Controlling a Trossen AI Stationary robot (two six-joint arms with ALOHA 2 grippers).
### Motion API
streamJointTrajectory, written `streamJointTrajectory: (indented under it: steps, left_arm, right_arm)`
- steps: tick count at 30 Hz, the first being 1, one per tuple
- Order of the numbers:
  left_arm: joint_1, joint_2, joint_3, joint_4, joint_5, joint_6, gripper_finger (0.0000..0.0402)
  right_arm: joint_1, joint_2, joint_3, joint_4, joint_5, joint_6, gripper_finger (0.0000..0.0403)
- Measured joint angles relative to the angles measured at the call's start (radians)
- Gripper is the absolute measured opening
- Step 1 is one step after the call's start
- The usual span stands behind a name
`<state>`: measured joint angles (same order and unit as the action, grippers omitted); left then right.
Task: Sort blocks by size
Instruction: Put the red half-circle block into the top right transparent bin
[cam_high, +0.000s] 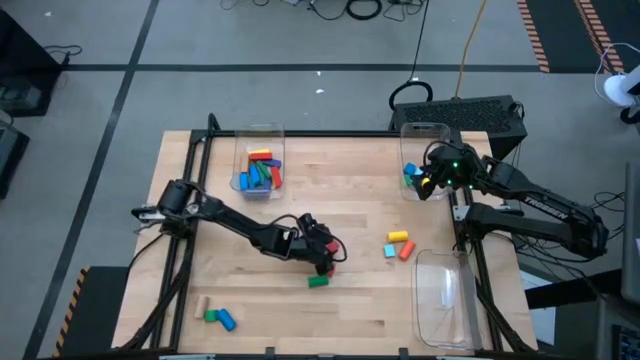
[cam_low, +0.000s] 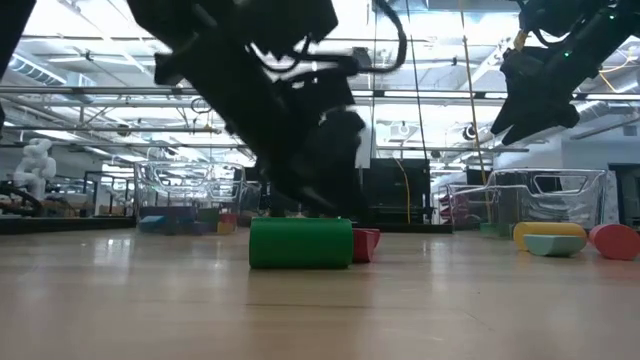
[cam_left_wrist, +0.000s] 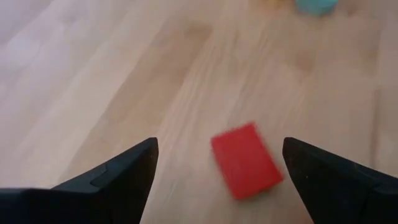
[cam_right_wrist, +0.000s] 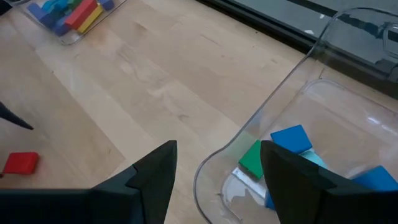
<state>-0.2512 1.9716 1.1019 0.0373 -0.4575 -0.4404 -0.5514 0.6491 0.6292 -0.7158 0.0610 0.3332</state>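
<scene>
- Looking from the high view, the left tool (cam_high: 322, 252) hovered mid-counter (cam_high: 350, 310) over a red block (cam_high: 331, 268) beside a green cylinder (cam_high: 318, 282).
- In the left wrist view, its fingers (cam_left_wrist: 124, 168) stood spread, the red block off-centre between them; centring before closing seemed wise.
- In the right wrist view, the right tool (cam_right_wrist: 217, 168) hung part-open and empty over a clear bin (cam_right_wrist: 323, 81).

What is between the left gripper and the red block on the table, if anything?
Nothing visible. The left gripper is open, and the red block lies flat on the bare wooden table between its two fingers, touching neither. A green cylinder lies beside it but not in the gap.
</scene>
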Motion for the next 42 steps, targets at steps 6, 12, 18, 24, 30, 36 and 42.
streamJointTrajectory:
  steps: [6,12,18,24,30,36,42]
  left_arm:
    - [0.000,0.044,0.000,0.010,-0.019,-0.045,0.0345]
    - [0.000,0.055,-0.001,0.014,-0.020,-0.044,0.0314]
    - [0.000,0.055,-0.001,0.018,-0.020,0.022,0.0244]
    - [0.000,0.055,-0.001,0.029,-0.019,0.088,0.0190]
    - [0.012,0.055,-0.001,0.035,0.003,0.092,0.0145]
    - [0.040,0.055,0.000,0.042,0.046,0.083,0.0137]
    - [0.065,0.054,0.000,0.074,0.104,0.088,0.0136]
  right_arm:
    - [0.005,0.000,0.000,0.000,0.004,0.005,0.0215]
    - [0.021,0.002,0.000,0.000,0.021,0.015,0.0215]
    - [0.031,0.003,0.000,0.001,0.026,0.015,0.0215]
    - [0.030,0.003,0.000,0.001,0.025,0.015,0.0214]
    - [0.077,0.018,-0.039,0.054,0.013,-0.007,0.0214]
    - [0.158,0.036,-0.119,0.185,0.013,-0.058,0.0214]
    - [0.237,0.037,-0.134,0.250,0.015,-0.146,0.0214]
